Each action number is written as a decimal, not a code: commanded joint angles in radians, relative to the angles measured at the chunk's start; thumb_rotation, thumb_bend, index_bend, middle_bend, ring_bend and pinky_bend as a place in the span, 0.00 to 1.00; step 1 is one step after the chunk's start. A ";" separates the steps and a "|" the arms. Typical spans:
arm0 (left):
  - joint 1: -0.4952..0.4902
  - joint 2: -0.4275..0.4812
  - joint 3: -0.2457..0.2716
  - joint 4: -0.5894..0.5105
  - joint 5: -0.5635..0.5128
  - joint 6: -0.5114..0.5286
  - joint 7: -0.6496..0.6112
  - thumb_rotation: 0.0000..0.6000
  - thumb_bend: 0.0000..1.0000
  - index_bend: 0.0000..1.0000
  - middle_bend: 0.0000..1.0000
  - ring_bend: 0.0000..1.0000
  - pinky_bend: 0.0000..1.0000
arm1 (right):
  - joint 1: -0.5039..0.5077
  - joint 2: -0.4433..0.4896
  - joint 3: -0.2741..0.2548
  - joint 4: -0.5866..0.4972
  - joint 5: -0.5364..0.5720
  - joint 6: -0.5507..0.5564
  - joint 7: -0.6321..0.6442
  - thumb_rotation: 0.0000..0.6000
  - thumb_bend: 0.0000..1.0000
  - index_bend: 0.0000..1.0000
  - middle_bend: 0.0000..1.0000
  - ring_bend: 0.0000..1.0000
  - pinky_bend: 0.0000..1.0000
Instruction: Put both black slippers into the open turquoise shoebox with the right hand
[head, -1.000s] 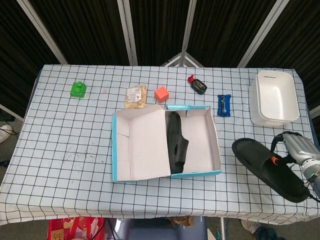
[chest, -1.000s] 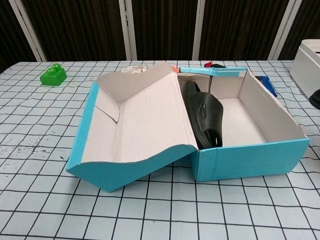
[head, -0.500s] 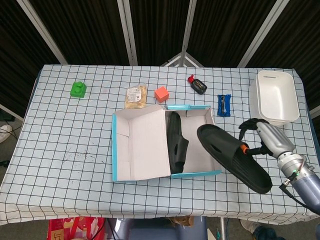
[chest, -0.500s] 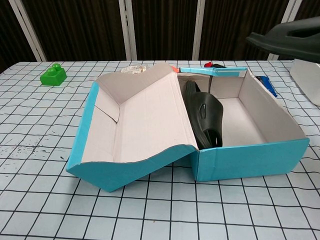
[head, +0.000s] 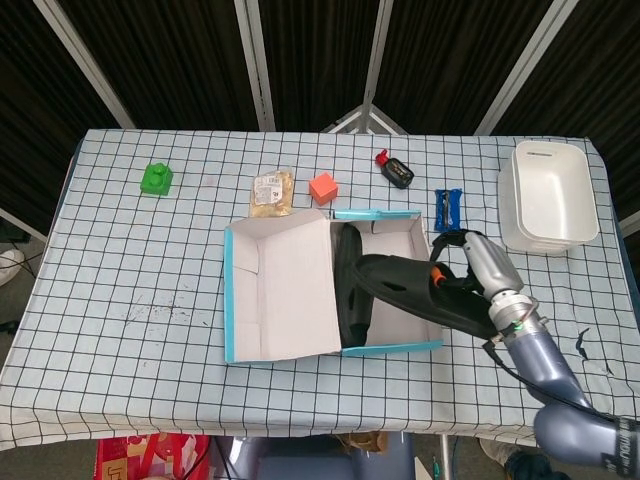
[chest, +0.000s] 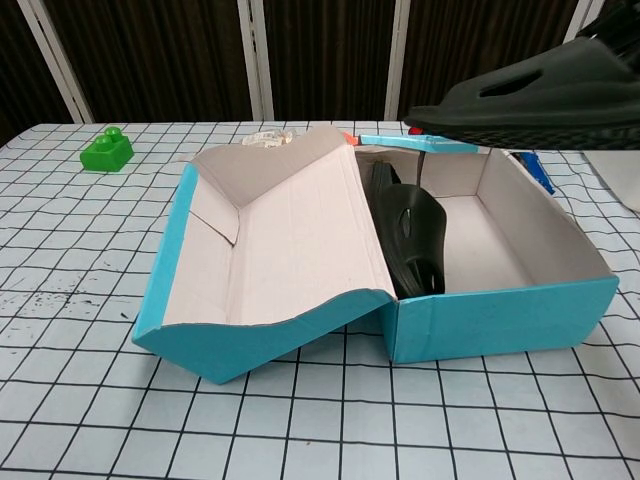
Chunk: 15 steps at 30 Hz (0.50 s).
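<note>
- Shoebox (head: 395, 346) nearest, by the bench's (head: 130, 300) front edge, turquoise wall facing the room and its lid (head: 285, 290) flung open leftward.
- Inside, first slipper (head: 352, 290) stands on edge against the lid-side wall; the right half of the floor is bare.
- Right hand (head: 470, 268) carries the second slipper (head: 420, 295) by its middle, fingers wrapped round it. The slipper hangs roughly level over the box's right half, toe toward the lid.
- Soft, light foam by the look of it: it should flex rather than slip, and the grip seems sound.
- Half a second ago that slipper was only at the box's right wall; it has since travelled in over the opening.
- Left hand is nowhere in sight.
- Toward the far edge: white tub (head: 550, 195), blue packet (head: 448, 210), red block (head: 323, 187), green brick (head: 156, 179).
</note>
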 joint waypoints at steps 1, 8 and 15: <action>-0.002 0.002 -0.003 0.004 -0.007 -0.006 -0.006 1.00 0.37 0.08 0.00 0.00 0.02 | 0.068 -0.137 0.022 0.060 0.111 0.101 -0.090 1.00 0.48 0.58 0.32 0.18 0.09; -0.007 0.002 -0.006 0.010 -0.018 -0.019 -0.007 1.00 0.37 0.08 0.00 0.00 0.02 | 0.093 -0.293 0.036 0.174 0.178 0.212 -0.156 1.00 0.48 0.59 0.32 0.19 0.09; -0.009 0.001 -0.009 0.011 -0.027 -0.023 -0.004 1.00 0.37 0.08 0.00 0.00 0.02 | 0.087 -0.386 0.034 0.276 0.172 0.278 -0.222 1.00 0.48 0.58 0.32 0.19 0.09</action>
